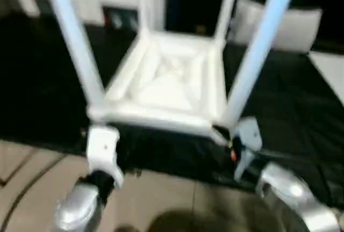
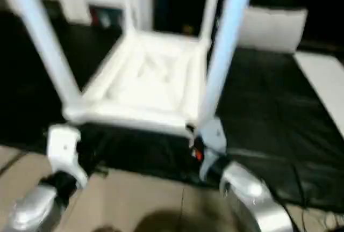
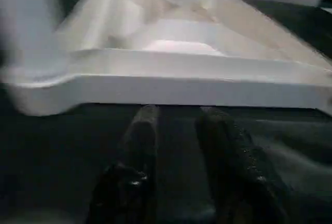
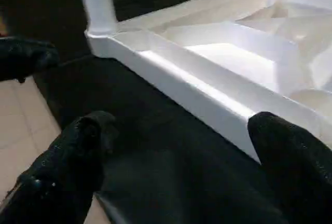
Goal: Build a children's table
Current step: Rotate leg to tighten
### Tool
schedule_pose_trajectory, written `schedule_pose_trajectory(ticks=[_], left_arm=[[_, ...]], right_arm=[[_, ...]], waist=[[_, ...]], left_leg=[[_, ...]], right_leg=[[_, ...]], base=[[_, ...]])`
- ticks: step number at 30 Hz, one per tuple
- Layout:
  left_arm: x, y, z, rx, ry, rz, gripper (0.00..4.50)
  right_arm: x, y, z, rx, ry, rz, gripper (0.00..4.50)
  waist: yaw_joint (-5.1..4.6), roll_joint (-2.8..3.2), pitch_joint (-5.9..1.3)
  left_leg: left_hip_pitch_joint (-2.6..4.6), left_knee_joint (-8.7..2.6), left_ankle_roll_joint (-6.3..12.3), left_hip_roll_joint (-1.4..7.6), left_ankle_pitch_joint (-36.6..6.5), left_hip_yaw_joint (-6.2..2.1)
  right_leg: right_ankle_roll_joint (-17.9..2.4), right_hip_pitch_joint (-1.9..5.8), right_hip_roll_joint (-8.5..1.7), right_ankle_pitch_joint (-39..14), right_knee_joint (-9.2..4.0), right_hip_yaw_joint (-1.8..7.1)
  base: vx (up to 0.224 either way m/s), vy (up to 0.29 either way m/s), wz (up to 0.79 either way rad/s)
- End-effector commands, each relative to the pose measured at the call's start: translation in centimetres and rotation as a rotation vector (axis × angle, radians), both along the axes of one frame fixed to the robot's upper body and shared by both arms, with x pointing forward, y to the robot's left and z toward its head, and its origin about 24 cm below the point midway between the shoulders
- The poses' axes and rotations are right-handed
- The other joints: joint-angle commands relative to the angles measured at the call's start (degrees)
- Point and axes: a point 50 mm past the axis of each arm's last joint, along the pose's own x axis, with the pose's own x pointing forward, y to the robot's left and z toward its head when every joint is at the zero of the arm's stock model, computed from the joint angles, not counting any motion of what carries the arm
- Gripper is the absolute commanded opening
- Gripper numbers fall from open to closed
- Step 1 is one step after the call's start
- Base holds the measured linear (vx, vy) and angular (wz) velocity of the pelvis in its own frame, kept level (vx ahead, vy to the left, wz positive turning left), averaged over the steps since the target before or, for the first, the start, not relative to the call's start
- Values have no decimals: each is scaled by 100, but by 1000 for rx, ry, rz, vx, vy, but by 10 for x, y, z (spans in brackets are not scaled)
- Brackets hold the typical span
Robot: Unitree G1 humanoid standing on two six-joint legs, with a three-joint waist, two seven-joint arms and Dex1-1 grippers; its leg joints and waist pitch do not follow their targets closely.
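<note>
Left eye view: table top (image 1: 169,81) upside down on black mat (image 1: 290,98), 4 legs (image 1: 75,38) standing up in corner sockets | left gripper (image 3: 176,130) just before near edge, jaws slightly apart, empty | right gripper (image 4: 176,156) at near right corner, jaws spread wide, empty | cushion (image 1: 285,25) behind

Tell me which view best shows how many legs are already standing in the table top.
The left eye view: four legs rise from the corners of the upturned table top. The right eye view shows the same. The right wrist view catches one leg's base at a corner; the left wrist view shows mainly the top's near rim.
</note>
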Motion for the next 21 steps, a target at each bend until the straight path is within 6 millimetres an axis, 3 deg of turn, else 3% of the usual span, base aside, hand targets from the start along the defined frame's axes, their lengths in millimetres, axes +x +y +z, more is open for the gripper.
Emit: schedule_pose_trajectory(ticks=[1,2,3,4,5,6,7,8,10,11,13,16,18,19,21], left_arm=[[0,15,-2,52,14,119,168],[0,20,-1,70,10,143,183],[2,26,1,89,4,178,183],[4,28,6,61,-15,182,183],[6,28,8,36,-29,170,183],[7,28,9,14,-41,157,183],[7,27,9,14,-42,151,183],[6,23,8,29,-35,85,183],[7,19,8,29,-41,44,183],[9,18,11,19,-53,38,192],[13,19,13,22,-56,50,200],[17,22,14,45,-54,64,229],[20,24,14,51,-56,72,234],[22,24,15,53,-59,59,242],[25,24,17,67,-71,49,258]], right_arm=[[4,3,8,25,-46,35,450],[5,5,9,30,-50,36,450],[6,6,10,34,-51,38,450],[8,8,12,47,-50,32,450],[9,9,12,62,-42,20,450],[9,10,11,77,-35,8,450],[9,10,11,76,-35,7,450],[9,8,5,50,-27,-8,450],[9,7,1,24,-35,-10,450],[10,7,1,20,-48,-5,450],[12,7,4,35,-69,-20,450],[16,6,7,54,-88,-51,450],[17,6,7,55,-91,-59,450],[17,7,7,55,-92,-59,450],[17,8,6,63,-86,-63,450]], waist=[[-251,116,-199],[-349,176,-206],[-398,167,-197],[-503,147,-169],[-562,141,-146],[-584,153,-173],[-628,111,-186],[-626,94,-198],[-629,69,-232],[-619,49,-221],[-614,-1,-225],[-578,0,-246],[-545,-3,-291],[-516,21,-289],[-509,5,-279]], left_leg=[[118,-935,99,462,-1429,-243],[87,-1036,-109,442,-2130,-261],[103,-1069,-149,432,-2328,-259],[46,-1171,-301,424,-2707,-291],[94,-1215,-443,412,-3114,-298],[102,-1214,-497,410,-3168,-312],[108,-1215,-524,401,-3160,-294],[49,-1234,-509,405,-2962,-299],[41,-1204,-480,405,-2571,-246],[37,-1192,-478,406,-2420,-205],[60,-1165,-422,411,-2381,-171],[86,-1134,-334,395,-2082,-127],[45,-1138,-257,406,-1664,-115],[50,-1157,-220,414,-1577,-99],[81,-1155,-271,407,-2102,-85]], right_leg=[[-931,41,-81,-881,-687,-187],[-940,144,-148,-779,-779,-292],[-895,167,-181,-803,-851,-333],[-818,279,-256,-924,-947,-434],[-704,266,-295,-1151,-1041,-516],[-676,298,-340,-1183,-1074,-543],[-610,314,-377,-1192,-1143,-583],[-549,399,-459,-1207,-1170,-605],[-517,390,-535,-1166,-1217,-589],[-534,351,-555,-1223,-1244,-558],[-544,324,-574,-1489,-1275,-532],[-582,293,-583,-1520,-1288,-489],[-633,355,-579,-1149,-1242,-474],[-675,347,-563,-1030,-1240,-475],[-624,253,-535,-1620,-1289,-478]], base=[[-136,129,13],[-73,143,4],[-73,143,4],[-66,136,-3],[-69,111,-6],[-69,111,-6],[-54,87,-6],[-48,70,-7],[-24,35,-3],[0,0,0],[0,0,0],[0,0,0],[0,0,0],[9,-55,3],[-5,-58,6]])
